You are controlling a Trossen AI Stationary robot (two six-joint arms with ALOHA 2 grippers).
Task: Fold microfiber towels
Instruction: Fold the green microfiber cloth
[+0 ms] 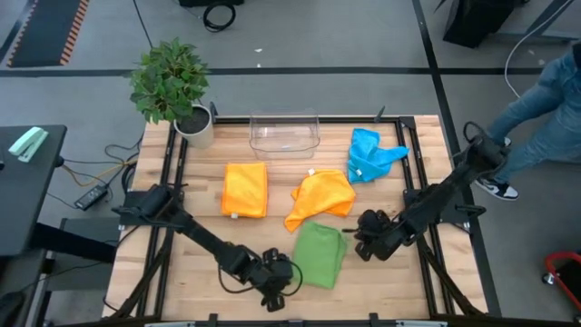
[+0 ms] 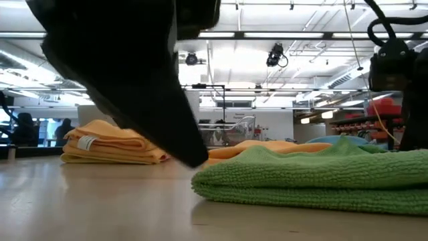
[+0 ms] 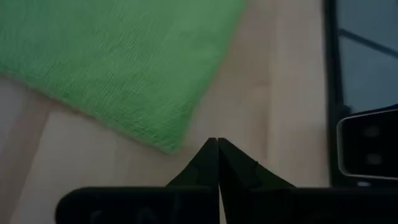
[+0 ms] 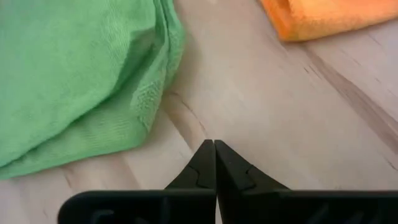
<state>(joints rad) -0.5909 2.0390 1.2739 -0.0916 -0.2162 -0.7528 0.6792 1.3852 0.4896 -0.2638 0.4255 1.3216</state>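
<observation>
Wooden table [image 1: 200,245] carries a folded green towel [image 1: 321,253] near its front edge, between the left gripper [image 1: 283,287] and right gripper [image 1: 361,238], both pinched shut, empty.

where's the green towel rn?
High view: green towel lies on the table near its front edge, just in front of the crumpled orange towel, between the left gripper and right gripper.

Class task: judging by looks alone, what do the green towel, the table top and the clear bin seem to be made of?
Green towel: soft looped cloth, likely microfiber; a fuzzy matte weave shows.
Table top: pale wood, smooth, probably sealed; grain streaks and plank seams show.
Clear bin: apparently thin transparent plastic; the boards show through it.
</observation>
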